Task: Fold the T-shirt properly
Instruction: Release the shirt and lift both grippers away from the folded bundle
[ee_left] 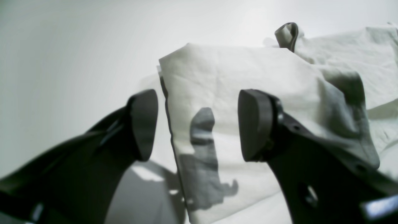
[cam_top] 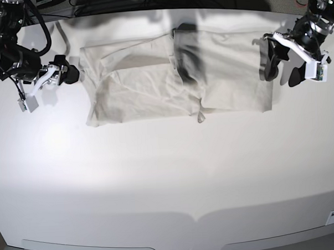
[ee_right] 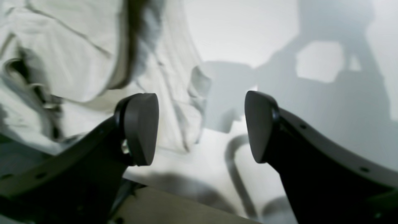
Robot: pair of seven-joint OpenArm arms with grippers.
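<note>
Fabric dominates the far half of the white surface [cam_top: 169, 174]: the T-shirt [cam_top: 148, 84] lies flat as a long folded band running from about 9 o'clock to 3 o'clock across the base view, off-white and creased, with a darker shadowed fold near its middle at 12 o'clock.

At the band's 3 o'clock end sits the left hand [cam_top: 282, 69], its fingers partly open and holding nothing; one finger is just beside the cloth's edge. From the left wrist view the left hand [ee_left: 198, 124] frames a flat-lying edge of the T-shirt [ee_left: 248, 71] between its dark pads [ee_left: 253, 124], which stand apart from the cloth.

At the 9 o'clock end is the right hand [cam_top: 70, 74], close to the shirt's edge. In the right wrist view the right hand [ee_right: 201, 126] is spread wide and empty, with the T-shirt [ee_right: 62, 56] rumpled at its 10 o'clock.
</note>
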